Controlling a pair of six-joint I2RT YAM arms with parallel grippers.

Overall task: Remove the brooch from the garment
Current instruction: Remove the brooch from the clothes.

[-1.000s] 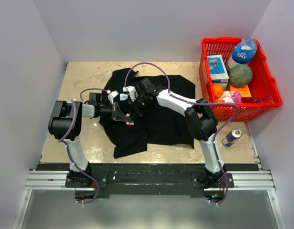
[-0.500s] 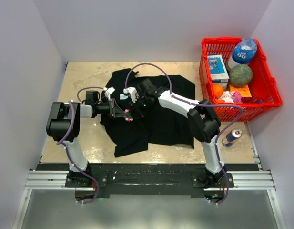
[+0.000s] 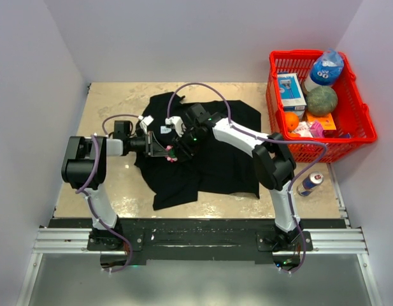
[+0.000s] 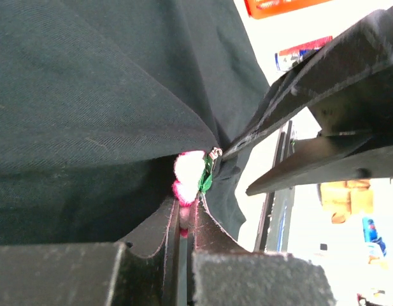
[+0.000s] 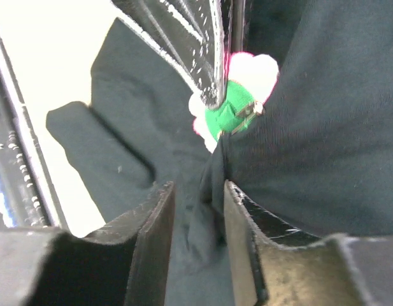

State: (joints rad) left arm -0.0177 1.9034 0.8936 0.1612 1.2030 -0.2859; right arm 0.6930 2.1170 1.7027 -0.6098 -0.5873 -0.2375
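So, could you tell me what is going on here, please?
The robot is working a brooch off a black shirt. The left gripper is shut on the brooch at its fingertips. The right gripper is close beside it, jaws apart around a fold of shirt. The fabric is drawn up to the brooch, so it seems not yet off.

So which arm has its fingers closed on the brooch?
The left: its fingers pinch the brooch; the right fingers stand apart around the garment.

Place: robot lab test cell | Evidence: table boxed in by plain white walls; two arms bolted to an aluminium rail; red basket filled with groceries.
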